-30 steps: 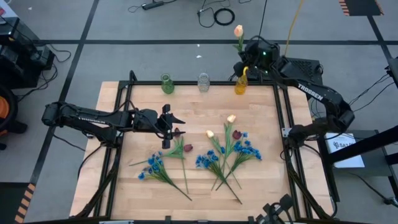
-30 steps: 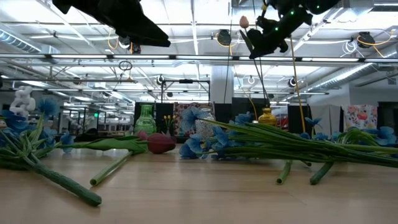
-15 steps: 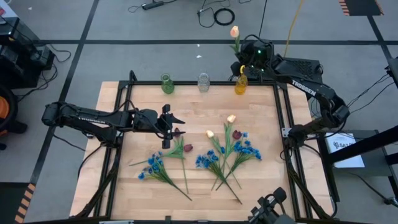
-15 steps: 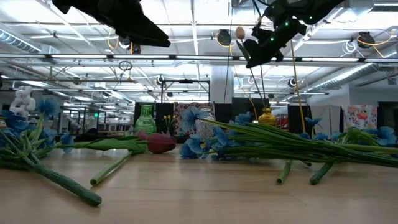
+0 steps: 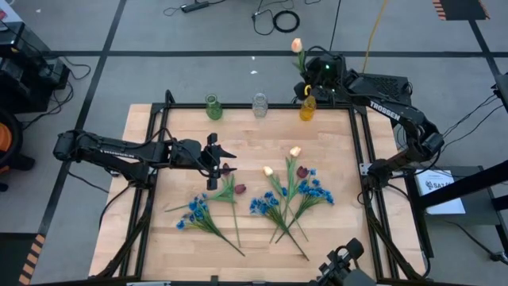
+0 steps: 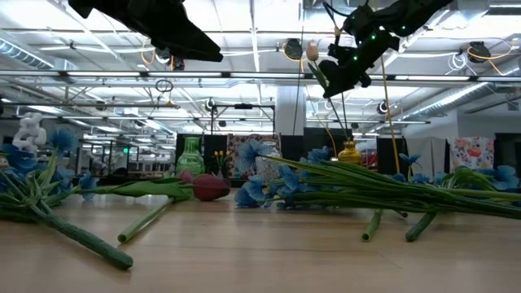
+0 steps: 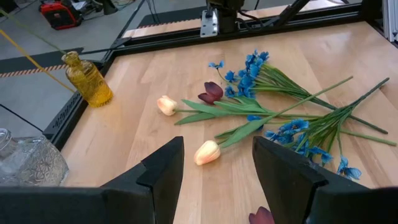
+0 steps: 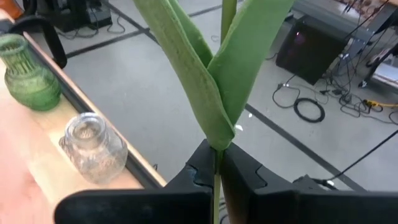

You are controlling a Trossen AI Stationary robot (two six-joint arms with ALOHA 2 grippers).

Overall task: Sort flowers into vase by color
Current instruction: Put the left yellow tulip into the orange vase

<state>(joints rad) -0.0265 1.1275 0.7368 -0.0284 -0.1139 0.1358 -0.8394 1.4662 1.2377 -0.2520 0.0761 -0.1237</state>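
My right gripper (image 5: 320, 71) is high over the table's far right corner, shut on a cream-yellow tulip whose blossom (image 5: 297, 45) stands above it. The tulip's stem runs down toward the yellow vase (image 5: 307, 107); whether its end is inside the mouth I cannot tell. My left gripper (image 5: 214, 159) hovers open above a dark red tulip (image 5: 228, 168) at the table's left middle, touching nothing. Blue bunches (image 5: 194, 211), two cream tulips (image 7: 166, 105) and two more dark red tulips (image 7: 211, 93) lie flat on the wood. The green vase (image 5: 213, 106) and the clear vase (image 5: 259, 104) stand along the far edge. My right gripper pinches the tulip's green stem (image 8: 217, 167) between its two fingers, just below where the leaves (image 8: 211, 81) branch off. The fingers lie across the stem. The flower is lifted clear and nearly upright, with its blossom (image 6: 312, 51) above the fingers and the lower stem hanging below them.
The three vases stand in a row on the far edge of the table (image 5: 246, 127). The loose flowers fill the table's middle, with bare wood along the near edge and the far left. A black frame rail (image 5: 367, 183) runs along the table's right side.
My right gripper has moved a little toward the table's left and down, still shut on the tulip. The blossom has sunk with it, and the stem has come lower over the yellow vase.
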